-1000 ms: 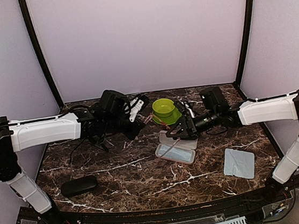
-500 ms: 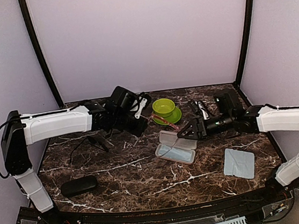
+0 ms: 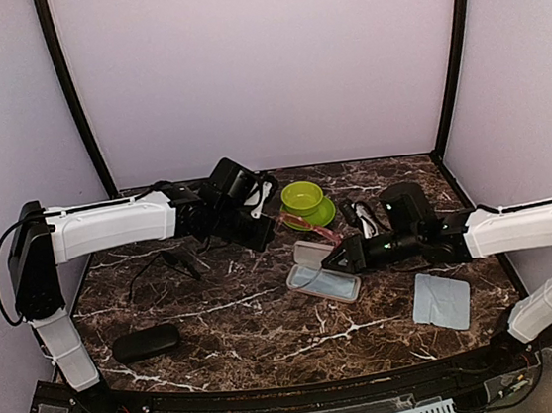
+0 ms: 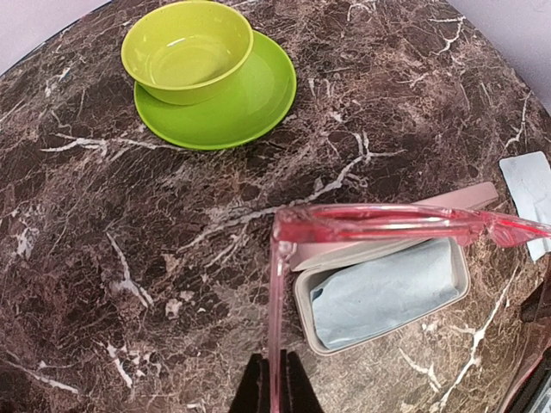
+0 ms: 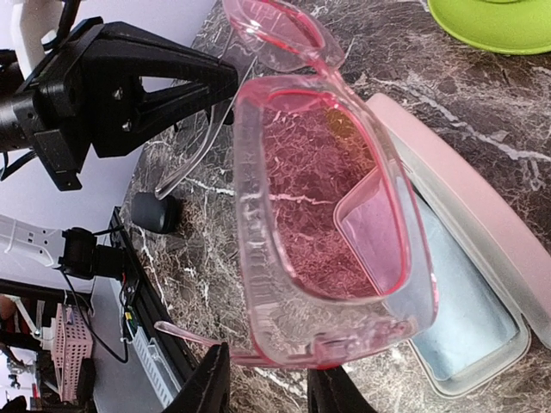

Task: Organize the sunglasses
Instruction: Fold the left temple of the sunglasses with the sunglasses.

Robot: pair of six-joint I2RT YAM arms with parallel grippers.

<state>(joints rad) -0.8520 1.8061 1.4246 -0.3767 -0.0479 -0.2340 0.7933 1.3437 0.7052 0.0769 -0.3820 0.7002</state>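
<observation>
since a second ago the left hand has stayed nearly in place with the red sunglasses [image 4: 387, 224]. the right hand [image 5: 269, 383] has sunk lower beside the pink case [image 3: 325, 273], and its fingers have drawn in.

at the near left of the table [image 3: 259, 318] lies the black case [image 3: 147, 342], shut. beyond it the black sunglasses [image 3: 179, 262] rest on the marble, with no hand near them. the left hand [image 4: 275, 389] is clamped on the end of one temple and holds the red pair in the air over the open pink case. the right hand's fingers stand either side of the frame's outer corner; i cannot tell whether they press it or stop just short.

the step in hand looks like a two-handed take of the red pair before it goes into its case. the temples are splayed and the case is narrow, so the next move calls for a firm right-hand hold on the frame front. the left hand could then fold its temple in or let go, without twisting the thin frame.

the top view shows only a thin red streak between the hands, but it places the black pair. the left wrist view shows the pinch on the temple and the case's blue lining below. the right wrist view shows both lenses close up and the second temple hanging free.
</observation>
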